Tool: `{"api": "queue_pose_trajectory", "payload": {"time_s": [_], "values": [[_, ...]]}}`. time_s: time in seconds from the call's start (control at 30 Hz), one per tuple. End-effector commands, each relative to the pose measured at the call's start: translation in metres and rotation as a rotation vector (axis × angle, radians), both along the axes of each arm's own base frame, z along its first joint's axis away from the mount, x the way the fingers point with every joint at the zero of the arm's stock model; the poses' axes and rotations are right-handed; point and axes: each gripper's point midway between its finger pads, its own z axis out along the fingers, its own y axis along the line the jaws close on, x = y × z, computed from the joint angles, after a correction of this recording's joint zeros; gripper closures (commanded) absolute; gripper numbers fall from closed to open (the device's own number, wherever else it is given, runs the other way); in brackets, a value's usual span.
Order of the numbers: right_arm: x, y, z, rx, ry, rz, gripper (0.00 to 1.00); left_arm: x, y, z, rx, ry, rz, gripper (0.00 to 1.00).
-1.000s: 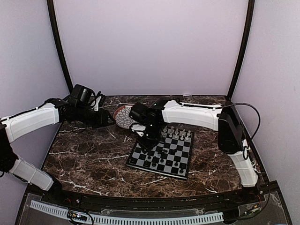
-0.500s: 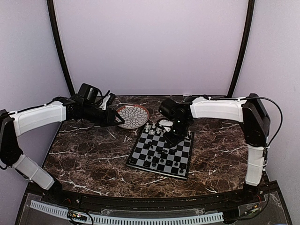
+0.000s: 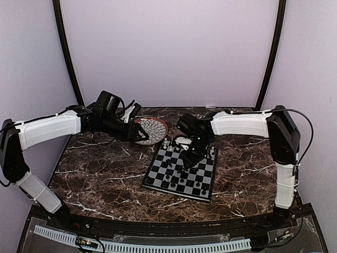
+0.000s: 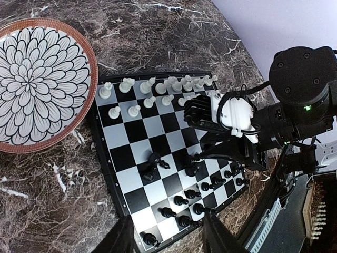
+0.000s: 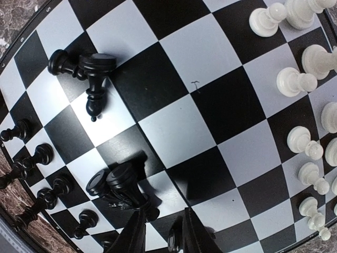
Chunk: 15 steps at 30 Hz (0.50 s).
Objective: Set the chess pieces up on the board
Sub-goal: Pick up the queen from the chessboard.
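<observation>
Right tool (image 5: 162,213) sits low over the board (image 5: 221,103), jaws slightly apart; I can't tell if it grips anything. Left tool (image 4: 168,232) partly open, empty. Board lies on the worktop (image 3: 100,174): white pieces (image 4: 158,87) far side, black pieces (image 4: 189,197) near side, some toppled. Plate (image 4: 42,79) just beside it.

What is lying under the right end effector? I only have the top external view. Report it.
Observer: Two black pieces lie tipped over just ahead of the right end effector, seen from its wrist camera.
Operator: Check the rest of mid-board.
Observer: Another black pair lies toppled farther out, the two touching each other.
Operator: Now the plate.
Observer: The left wrist view shows the plate holds no pieces.
</observation>
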Motion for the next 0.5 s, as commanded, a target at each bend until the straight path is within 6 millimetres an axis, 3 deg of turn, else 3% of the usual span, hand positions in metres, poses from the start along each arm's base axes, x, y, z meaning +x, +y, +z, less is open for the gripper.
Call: {"api": "queue_pose_trajectory", "payload": {"time_s": [0.0, 0.47], "values": [[0.005, 0.011, -0.002, 0.045, 0.009, 0.014, 0.74, 0.001, -0.002, 0.005, 0.001, -0.016, -0.014, 0.53], [0.001, 0.016, -0.022, 0.034, 0.07, 0.02, 0.76, 0.003, -0.008, -0.001, -0.012, 0.007, -0.023, 0.53]]}}
